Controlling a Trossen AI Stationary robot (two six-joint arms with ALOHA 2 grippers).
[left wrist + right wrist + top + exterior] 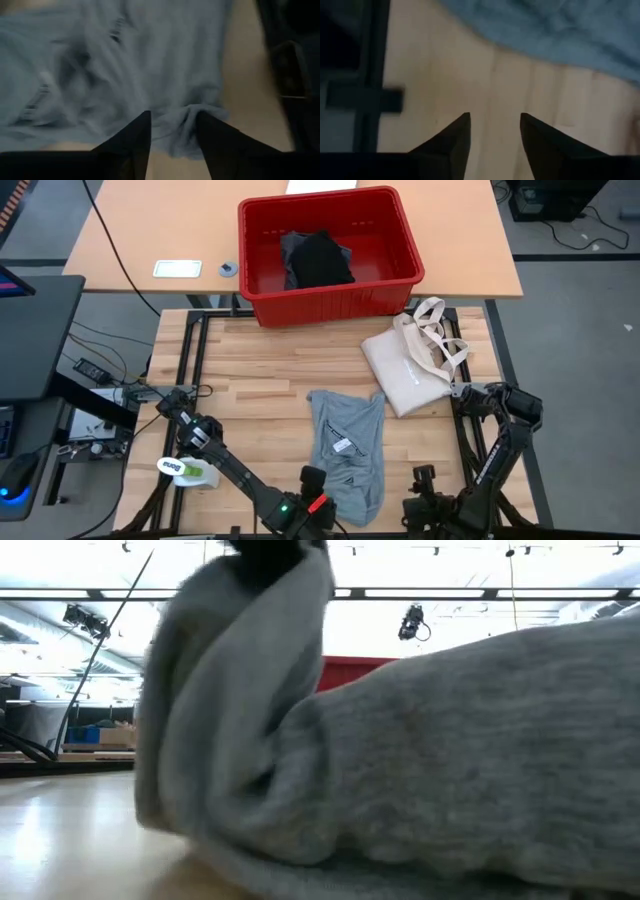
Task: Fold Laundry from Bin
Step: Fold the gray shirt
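The light grey T-shirt [347,448] lies as a long bunched strip on the wooden table, running from mid-table to the near edge. My left gripper [174,131] is open at its near left part [313,478], where a bunch of cloth [235,690] stands raised up to it. My right gripper [495,132] is open above bare wood near the front edge [424,478], right of the shirt. The red bin [400,240] stands at the far side with a black garment [318,260] lying in it. My left gripper points steeply down at the T-shirt's near edge. A gathered fold of that edge [176,125] sits between its spread fingertips and stands up off the table. I cannot tell whether the fingers touch it.
A cream tote bag [408,365] lies on the table right of the shirt, near the bin. A green and white object [186,470] sits at the near left edge. Bare wood lies left of the shirt and between shirt and bin.
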